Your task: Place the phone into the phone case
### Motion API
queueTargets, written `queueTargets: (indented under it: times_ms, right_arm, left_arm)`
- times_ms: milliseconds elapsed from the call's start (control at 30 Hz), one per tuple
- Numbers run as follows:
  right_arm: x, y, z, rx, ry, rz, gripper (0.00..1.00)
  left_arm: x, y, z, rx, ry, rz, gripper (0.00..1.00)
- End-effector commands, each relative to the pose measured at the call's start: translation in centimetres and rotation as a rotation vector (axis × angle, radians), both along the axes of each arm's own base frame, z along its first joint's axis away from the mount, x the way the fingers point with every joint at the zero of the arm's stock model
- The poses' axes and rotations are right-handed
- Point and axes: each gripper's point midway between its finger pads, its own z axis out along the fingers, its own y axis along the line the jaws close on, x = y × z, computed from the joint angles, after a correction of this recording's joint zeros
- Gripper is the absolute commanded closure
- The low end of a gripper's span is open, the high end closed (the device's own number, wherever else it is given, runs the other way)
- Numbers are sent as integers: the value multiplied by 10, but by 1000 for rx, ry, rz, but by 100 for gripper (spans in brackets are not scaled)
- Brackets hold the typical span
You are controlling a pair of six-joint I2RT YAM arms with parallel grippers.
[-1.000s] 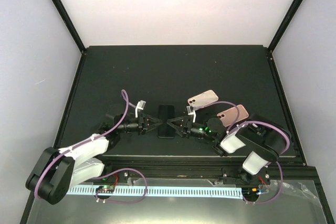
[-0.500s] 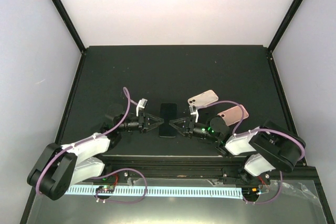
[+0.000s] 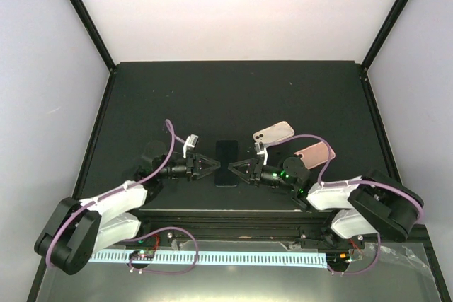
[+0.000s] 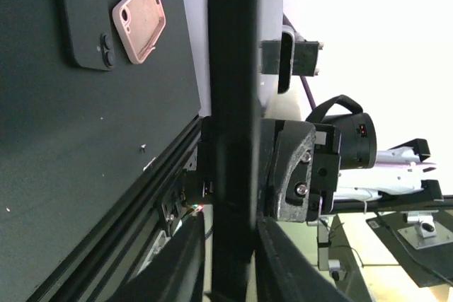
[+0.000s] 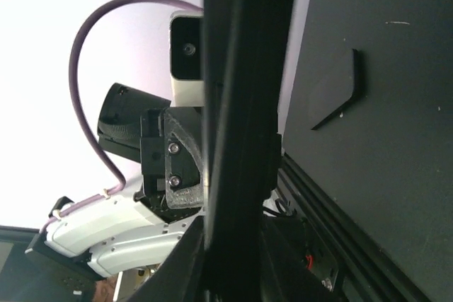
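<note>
A black phone [image 3: 226, 158] lies lengthwise at the middle of the dark mat, near its front edge. My left gripper [image 3: 214, 166] grips it from the left and my right gripper [image 3: 236, 168] from the right. Both are shut on its long edges. In the left wrist view [image 4: 233, 245] and the right wrist view [image 5: 233, 245] the phone stands edge-on as a black bar [image 4: 237, 104] [image 5: 244, 68] between the fingers. A pink phone case [image 3: 315, 153] with a camera cutout lies to the right, also in the left wrist view [image 4: 139, 19]. I cannot tell whether the black phone is in a case.
A second pink phone-shaped item [image 3: 274, 132] lies behind the right gripper. A dark slab with two lenses [image 4: 92, 26] lies beside the pink case. The black rail [image 3: 226, 221] runs along the near edge. Black frame posts [image 3: 102, 114] border the mat.
The right arm's elbow has swung out to the right. Both grippers stay shut on the black phone.
</note>
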Motion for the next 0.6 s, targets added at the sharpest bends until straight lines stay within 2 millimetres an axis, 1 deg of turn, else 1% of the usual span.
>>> queueTargets:
  times_ms: [0,67,133,233,267,400,467,500,567]
  right_arm:
    - [-3,0,64,137,-173,3,76]
    - [-4,-3,67,127,-182,-5,67]
    - [-6,-6,72,130,-199,-10,62]
    - [-8,-10,79,142,-212,-20,60]
    - [-8,-11,80,141,-213,-21,62]
    - [-9,-12,82,148,-213,-22,87]
    - [-9,-12,83,155,-216,-20,95]
    - [-10,-12,84,159,-215,-17,98]
    - [-10,-11,84,159,-212,-15,99]
  left_arm:
    - [1,3,-10,32,24,22,83]
    - [0,3,-9,34,19,22,88]
    - [1,3,-9,37,13,25,91]
    - [2,3,-8,39,6,29,93]
    - [2,3,-8,39,5,31,93]
    - [4,2,-9,44,-1,26,92]
    - [2,1,-8,32,3,13,87]
    - [2,1,-6,25,1,8,83]
    - [1,0,0,15,-11,1,72]
